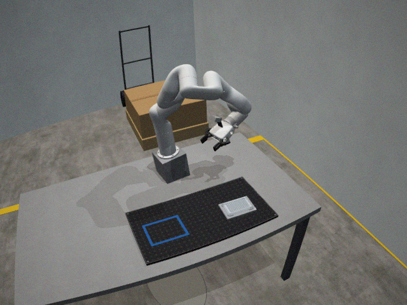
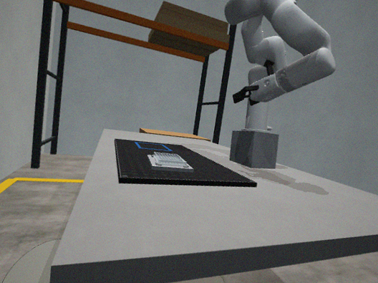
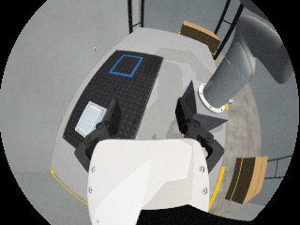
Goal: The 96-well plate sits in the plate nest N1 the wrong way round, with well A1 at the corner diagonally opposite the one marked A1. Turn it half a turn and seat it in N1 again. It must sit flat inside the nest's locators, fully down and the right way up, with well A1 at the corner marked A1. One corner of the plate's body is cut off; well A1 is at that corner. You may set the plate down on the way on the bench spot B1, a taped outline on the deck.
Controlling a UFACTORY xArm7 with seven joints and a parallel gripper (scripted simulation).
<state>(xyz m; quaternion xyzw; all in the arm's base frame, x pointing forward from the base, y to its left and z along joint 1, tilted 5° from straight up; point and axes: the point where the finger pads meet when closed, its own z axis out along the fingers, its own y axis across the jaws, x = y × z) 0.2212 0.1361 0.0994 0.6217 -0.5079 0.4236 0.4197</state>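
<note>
The white 96-well plate (image 1: 237, 204) sits in the grey plate nest N1 (image 1: 231, 216) at the right end of the black deck (image 1: 200, 218). It also shows in the exterior view (image 2: 169, 161) and, small, in the wrist view (image 3: 92, 118). The blue taped outline B1 (image 1: 165, 230) lies at the deck's left end. My gripper (image 1: 211, 142) is open and empty. It hangs high above the table beside the arm's base, far from the plate. The cut corner and the A1 mark are too small to make out.
The arm's grey pedestal (image 1: 170, 166) stands on the table behind the deck. A cardboard box on a cart (image 1: 164, 111) is behind the table. A shelf rack (image 2: 130, 70) with a box stands beyond the table's far end.
</note>
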